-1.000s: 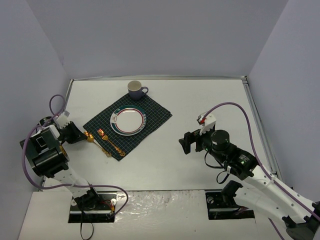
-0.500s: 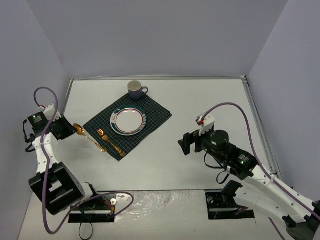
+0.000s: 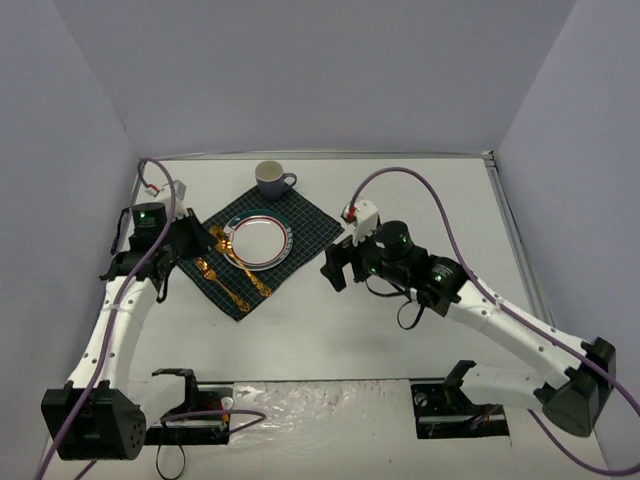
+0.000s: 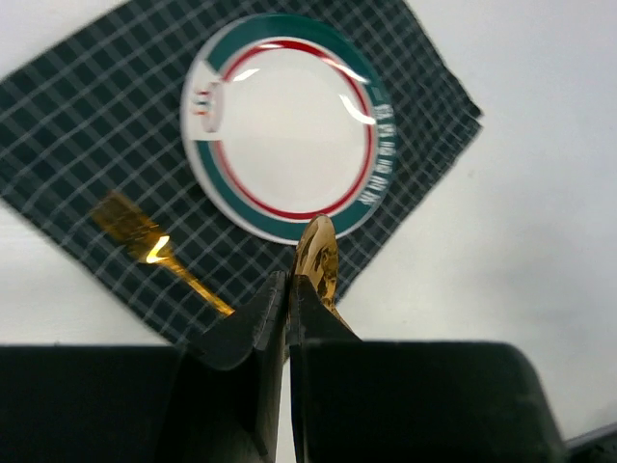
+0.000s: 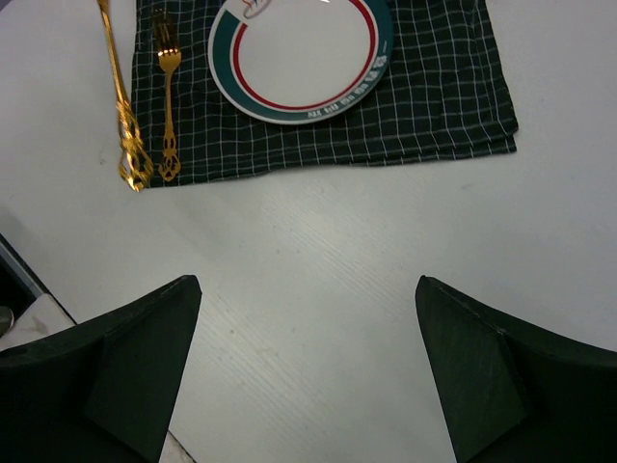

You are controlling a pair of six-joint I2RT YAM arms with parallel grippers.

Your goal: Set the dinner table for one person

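On the white dinner table (image 3: 430, 200) lies a dark green checked cloth (image 3: 305, 228). On it are a white plate with green and red rings (image 3: 258, 241) and a gold fork (image 3: 222, 283), left of the plate. My left gripper (image 3: 195, 240) is shut on a gold spoon (image 3: 245, 265) near its bowl, over the cloth's left part. In the left wrist view the spoon (image 4: 316, 258) sticks out past the shut gripper (image 4: 289, 289), with the plate (image 4: 289, 125) and fork (image 4: 145, 246) beyond. My right gripper (image 3: 333, 262) is open and empty right of the cloth. Its wrist view shows the gripper (image 5: 304, 376) over bare table, and the plate (image 5: 301, 53), fork (image 5: 168, 96) and spoon (image 5: 120, 96).
A blue-grey cup (image 3: 272, 178) stands on the table behind the cloth, handle to the right. Thin metal rails (image 3: 505, 215) edge the tabletop, with grey walls on three sides. The arm bases sit at the near edge.
My left gripper swung right from the table's far left, carrying the spoon over the cloth beside the plate. My right arm reached forward and left, up to the cloth's right corner.
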